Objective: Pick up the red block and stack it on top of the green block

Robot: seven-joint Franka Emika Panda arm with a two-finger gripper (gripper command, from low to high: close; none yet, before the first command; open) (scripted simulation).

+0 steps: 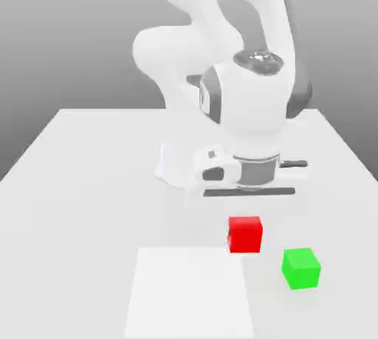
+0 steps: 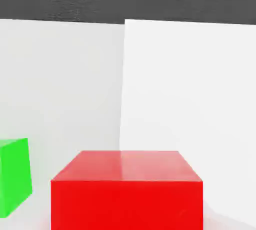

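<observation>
1. Red block [image 1: 245,234] is held in our pincer, lifted above the table [image 1: 88,153]; green block [image 1: 301,268] is lying on the table.
2. We are judging it light, stiff, smooth; grip opposite side faces.

No readable text, labels, brands, numbers or signs on any surface.

The red block [image 2: 127,194] looks smooth and faintly glossy on top, likely plastic. The green block [image 1: 301,268] is smooth and matt. The desk [image 1: 88,182] is plain matt white; the arm [image 1: 244,101] has a smooth white shell.
</observation>
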